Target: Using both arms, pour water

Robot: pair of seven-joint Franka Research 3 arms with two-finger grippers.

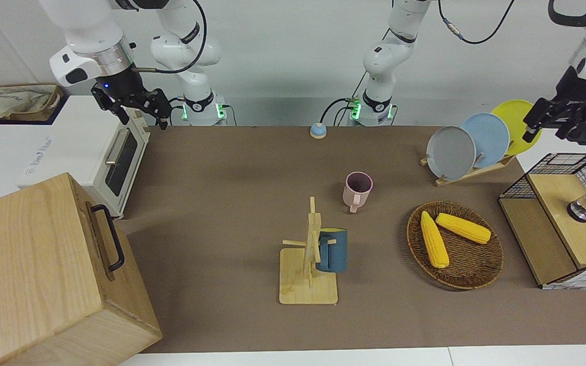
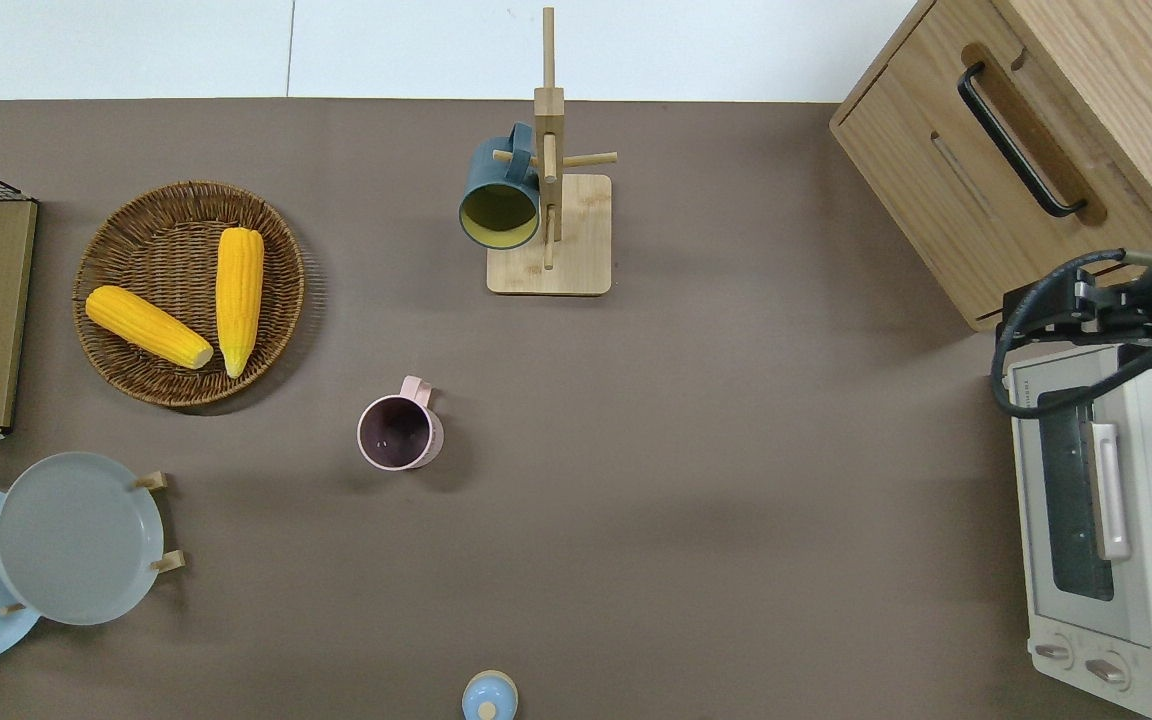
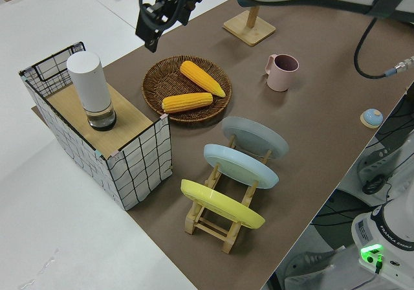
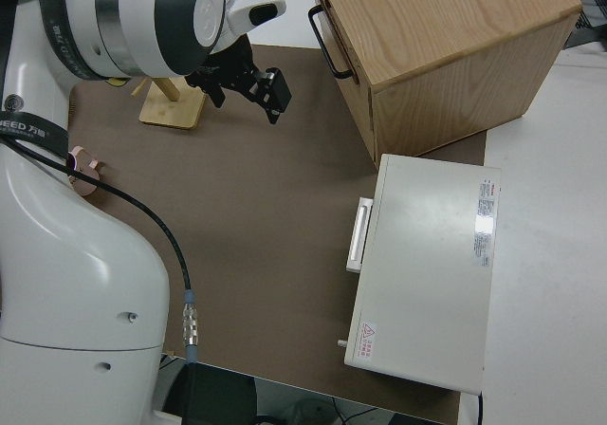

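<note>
No water shows in any view. My right gripper [image 1: 140,109] hangs open and empty in the air over the corner of the white toaster oven [image 2: 1106,520]; it also shows in the overhead view [image 2: 1071,305] and the right side view [image 4: 266,88]. My left gripper [image 1: 547,127] hangs open and empty at the left arm's end of the table, outside the overhead view, dark against the table in the left side view [image 3: 155,24]. A pink mug [image 2: 398,432] stands upright mid-table. A white cylinder [image 3: 94,89] stands on the wire-sided box [image 3: 139,164].
A blue mug [image 2: 501,190] hangs on a wooden mug tree [image 2: 551,235] farther from the robots. A wicker basket [image 2: 126,235] holds two corn cobs. A rack of three plates [image 1: 468,145], a wooden box [image 1: 44,269] and a small bell [image 1: 318,130] also stand here.
</note>
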